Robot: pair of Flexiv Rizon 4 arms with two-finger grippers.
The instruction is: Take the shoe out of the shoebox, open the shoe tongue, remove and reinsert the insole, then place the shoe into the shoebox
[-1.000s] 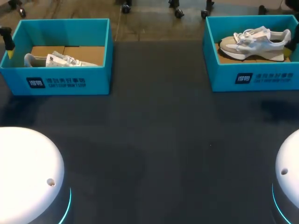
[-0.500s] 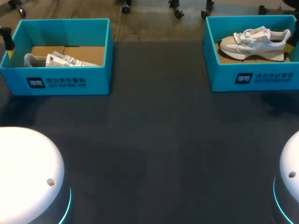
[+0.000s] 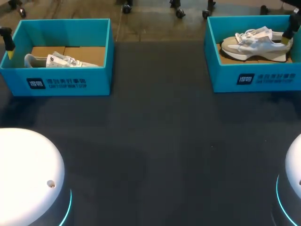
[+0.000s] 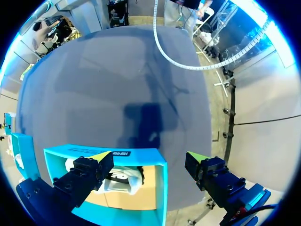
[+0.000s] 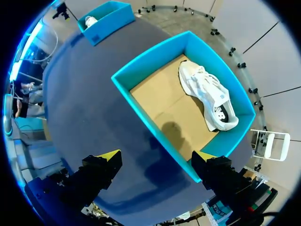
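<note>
Right gripper (image 5: 157,155) has shifted farther along the right shoebox (image 3: 225,77) — now near the heel of the shoe (image 3: 256,43) lying inside. Left gripper (image 4: 148,156) hangs over the left shoebox (image 4: 162,188) — both jaws spread, empty.

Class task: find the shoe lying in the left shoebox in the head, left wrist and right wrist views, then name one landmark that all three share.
Head view: the shoe lies in the left shoebox, at the picture's left.
Left wrist view: the shoe lies in that box, under the open left gripper.
Right wrist view: a small white shape in the far box, across the table from the right gripper.
Shared landmark: the teal left shoebox.
</note>
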